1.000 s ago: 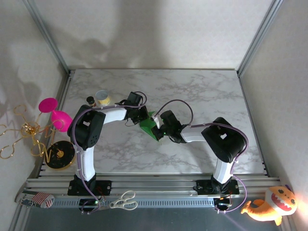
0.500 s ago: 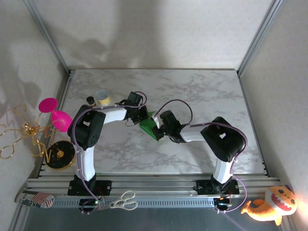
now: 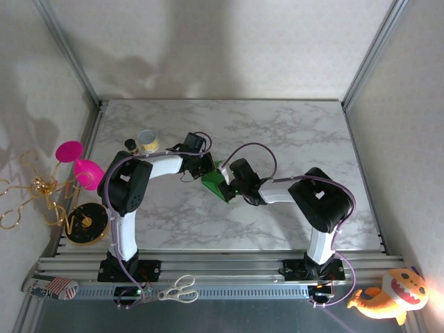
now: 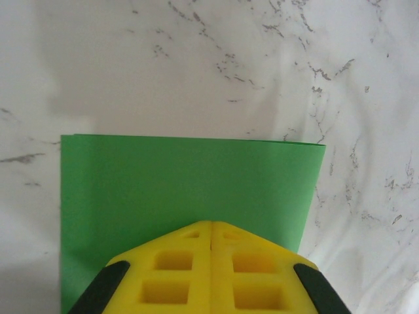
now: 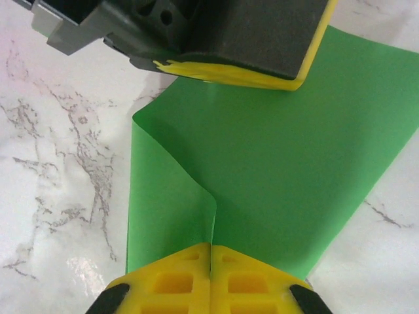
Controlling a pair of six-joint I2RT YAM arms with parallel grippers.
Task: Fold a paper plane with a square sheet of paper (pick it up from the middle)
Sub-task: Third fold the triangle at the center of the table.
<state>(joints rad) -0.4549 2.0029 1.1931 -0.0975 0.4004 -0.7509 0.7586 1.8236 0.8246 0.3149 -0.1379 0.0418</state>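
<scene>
On the left of the white marble surface: yellow left fingers, closed tight, tips down on the thin bright-green sheet of paper. Looks like pressing, not grabbing, likely to stop that side from sliding. Hard to tell about any pinched bit.

In the middle, between both arms: the paper, already folded over into two layers with a straight far edge. Low over the surface, maybe lying on it.

On the right: yellow right fingers, closed tight too, seeming to pinch a small raised crease. Probably held from both sides to keep the fold lined up for flattening.
</scene>
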